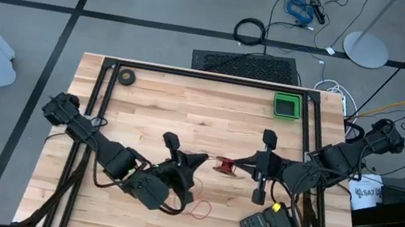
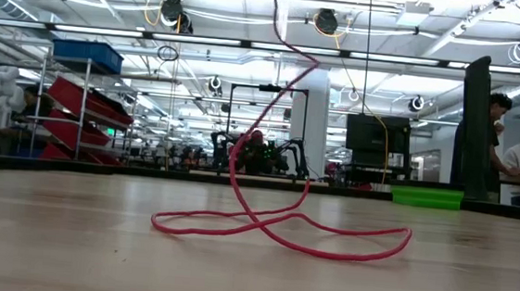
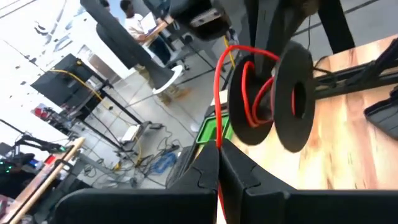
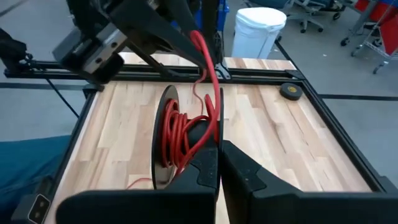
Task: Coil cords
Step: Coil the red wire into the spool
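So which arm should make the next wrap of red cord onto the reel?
Left, probably. The left gripper has its jaws shut on the red cord just off the reel, while the right gripper holds that reel.
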{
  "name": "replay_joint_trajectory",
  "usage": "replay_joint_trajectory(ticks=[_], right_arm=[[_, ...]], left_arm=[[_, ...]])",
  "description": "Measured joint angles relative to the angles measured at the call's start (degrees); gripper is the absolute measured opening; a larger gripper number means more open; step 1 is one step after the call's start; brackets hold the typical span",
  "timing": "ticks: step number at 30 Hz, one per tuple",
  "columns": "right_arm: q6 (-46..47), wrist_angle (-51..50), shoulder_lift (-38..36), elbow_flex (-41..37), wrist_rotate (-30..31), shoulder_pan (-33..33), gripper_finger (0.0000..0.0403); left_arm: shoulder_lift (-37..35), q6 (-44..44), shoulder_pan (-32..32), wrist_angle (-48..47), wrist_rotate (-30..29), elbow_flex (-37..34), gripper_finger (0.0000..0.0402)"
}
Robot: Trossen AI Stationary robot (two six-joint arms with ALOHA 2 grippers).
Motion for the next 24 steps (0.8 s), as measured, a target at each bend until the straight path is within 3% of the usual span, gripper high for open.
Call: replay_joint_trajectory(ticks=[5, 13, 24], right_arm=[[-0.47, 0.19, 0.00, 0.00, 0.08, 1.03, 0.0000], [-3.57, 4.57, -0.24, 0.00, 0.57, 3.06, 0.0000], [-5.21, 6.14, -0.35, 0.00, 5.76, 3.40, 0.0000]], left_arm=[[-0.01, -4.37, 0.00, -5.60, -0.02, 0.00, 0.0001], [-0.01, -20.27, -0.12, -18.95, 0.04, -1.21, 0.0001], [0.04, -29.28, -1.86, -17.92, 0.29, -8.03, 0.0002]])
